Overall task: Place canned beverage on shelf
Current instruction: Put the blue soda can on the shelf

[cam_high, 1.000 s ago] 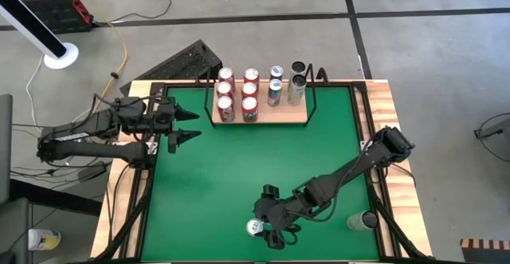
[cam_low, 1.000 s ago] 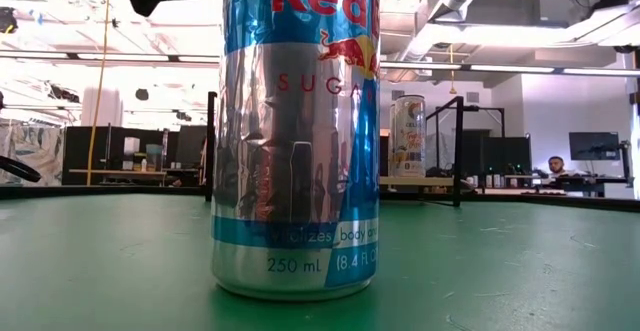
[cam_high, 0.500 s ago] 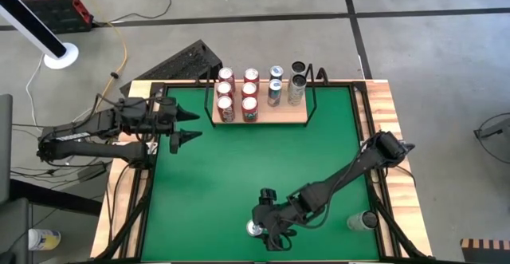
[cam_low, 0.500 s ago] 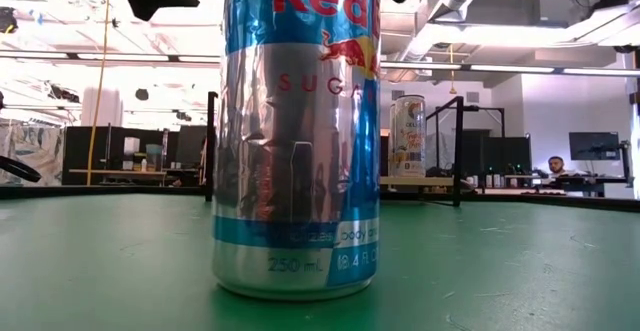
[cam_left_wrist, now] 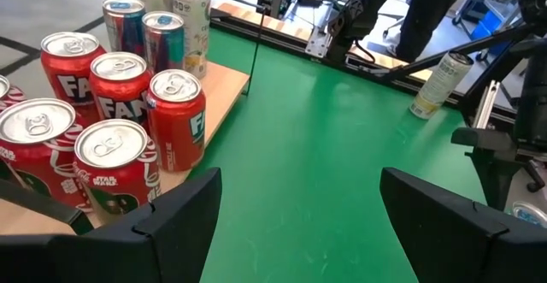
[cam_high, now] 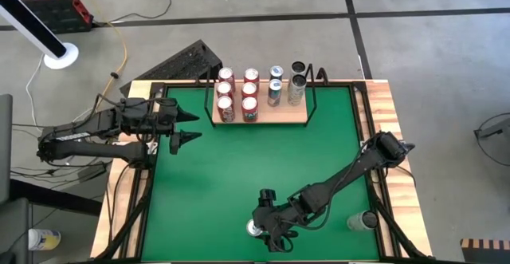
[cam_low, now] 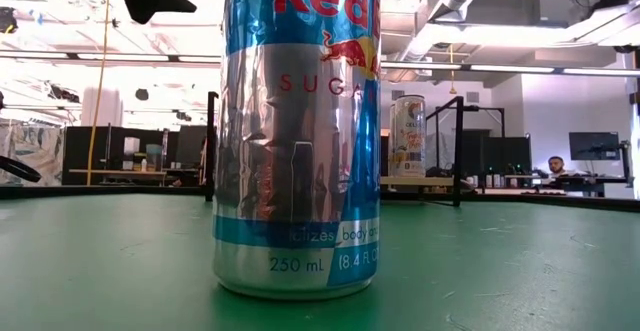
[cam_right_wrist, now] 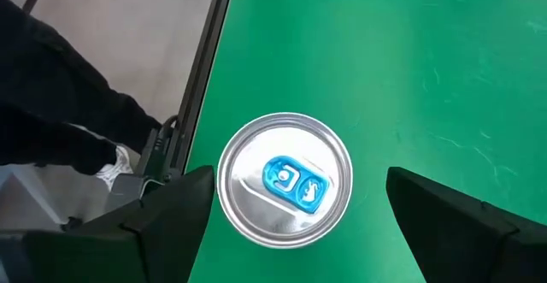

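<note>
- Green table [cam_high: 239, 168], grey concrete floor all round.
- Shelf [cam_high: 259, 114] at the far edge, crowded with cans.
- Right gripper [cam_high: 264, 234] spread above the blue-tabbed can [cam_right_wrist: 285, 180], near edge.
- Left gripper [cam_high: 190, 127] spread, beside the shelf.

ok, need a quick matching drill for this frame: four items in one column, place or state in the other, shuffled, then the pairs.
Items:
1. blue-tab can
2. red cans
3. left gripper
4. pale can

Places or states:
A. standing upright by the table's right edge
B. upright on the green mat near the front edge, under the open right gripper
C. open, idle at the table's left side
D. standing on the shelf, left half

Pairs: 1-B, 2-D, 3-C, 4-A
</note>
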Controlling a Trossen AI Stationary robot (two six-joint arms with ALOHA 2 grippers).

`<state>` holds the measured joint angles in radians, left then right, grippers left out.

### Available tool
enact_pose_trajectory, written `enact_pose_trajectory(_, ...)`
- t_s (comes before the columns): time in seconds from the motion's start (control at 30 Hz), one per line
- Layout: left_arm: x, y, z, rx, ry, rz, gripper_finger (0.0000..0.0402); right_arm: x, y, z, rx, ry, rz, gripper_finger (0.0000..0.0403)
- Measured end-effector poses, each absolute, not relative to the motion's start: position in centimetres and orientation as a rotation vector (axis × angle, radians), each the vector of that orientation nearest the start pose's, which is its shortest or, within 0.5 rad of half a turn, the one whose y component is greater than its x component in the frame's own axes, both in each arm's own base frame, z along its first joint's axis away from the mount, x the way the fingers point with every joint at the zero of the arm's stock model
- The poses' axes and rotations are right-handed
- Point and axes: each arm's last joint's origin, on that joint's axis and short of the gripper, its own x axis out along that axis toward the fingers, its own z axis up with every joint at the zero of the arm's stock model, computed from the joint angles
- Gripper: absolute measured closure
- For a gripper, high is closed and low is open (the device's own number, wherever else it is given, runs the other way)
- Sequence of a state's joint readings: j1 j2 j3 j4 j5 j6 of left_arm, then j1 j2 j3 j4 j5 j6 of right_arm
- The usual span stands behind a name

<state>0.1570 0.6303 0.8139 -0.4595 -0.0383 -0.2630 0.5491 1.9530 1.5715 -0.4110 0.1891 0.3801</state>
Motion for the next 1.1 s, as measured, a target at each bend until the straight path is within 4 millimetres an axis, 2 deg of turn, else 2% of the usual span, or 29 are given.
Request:
enact_pose_trajectory(0.37, 12.8, 2.2, 33.7, -0.276, 0.246, 0.245, 0.0098, 37.6, 23.2, 25.1, 0.114, 0.716, 0.249, 0.0031)
enact_pose_trajectory(0.6, 12.8, 2.2, 33.7, -0.277, 0.245, 0.25, 0.0098, 36.9, 23.0, 24.3, 0.038, 0.791, 0.184, 0.0031)
enact_pose_trajectory(1.0, 12.8, 2.2, 33.7, -0.283, 0.244, 0.251, 0.0098, 37.2, 22.5, 24.4, 0.013, 0.775, 0.174, 0.0031)
enact_pose_trajectory(1.1, 12.8, 2.2, 33.7, -0.284, 0.244, 0.252, 0.0098, 37.7, 22.6, 23.4, 0.011, 0.786, 0.168, 0.0031)
